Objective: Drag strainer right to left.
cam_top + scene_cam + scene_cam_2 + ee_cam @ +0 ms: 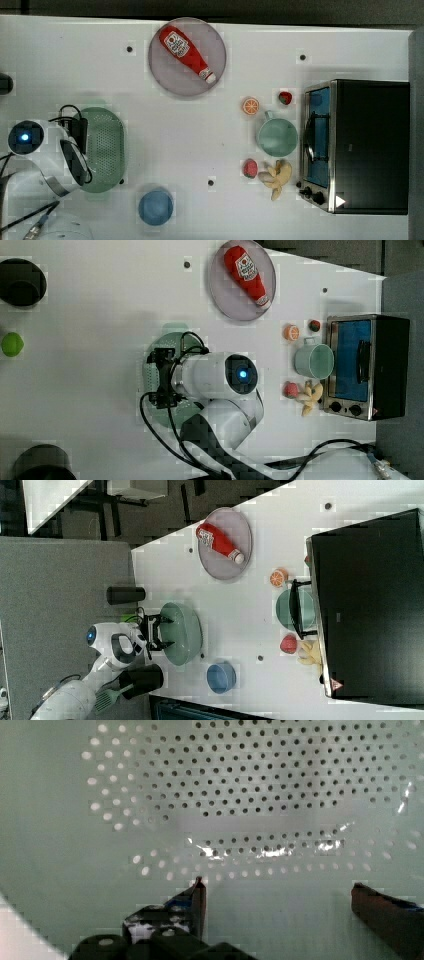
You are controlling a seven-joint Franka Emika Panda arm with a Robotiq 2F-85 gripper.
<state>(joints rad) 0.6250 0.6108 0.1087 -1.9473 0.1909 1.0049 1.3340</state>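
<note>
Fingers of the gripper (277, 892) stand wide apart in the wrist view, with nothing between them, and beyond them we see the perforated inside of the strainer (260, 795). In the top view the strainer (104, 147) lies at about nine o'clock on the white table (200, 150), its long axis running from twelve to six, and the arm (50, 150) covers its nine o'clock edge. In the right view the gripper (167, 632) hangs over the strainer's (185, 632) nine o'clock rim; we cannot tell whether a finger touches it. At about five o'clock from the strainer in the top view sits a blue bowl (155, 206), close by but apart. Toward twelve o'clock a ketchup bottle (186, 52) lies on a grey plate (165, 75). Well apart at three o'clock we see a mint cup (277, 136) just beside a toaster oven (365, 145), with small toy foods around the cup.
</note>
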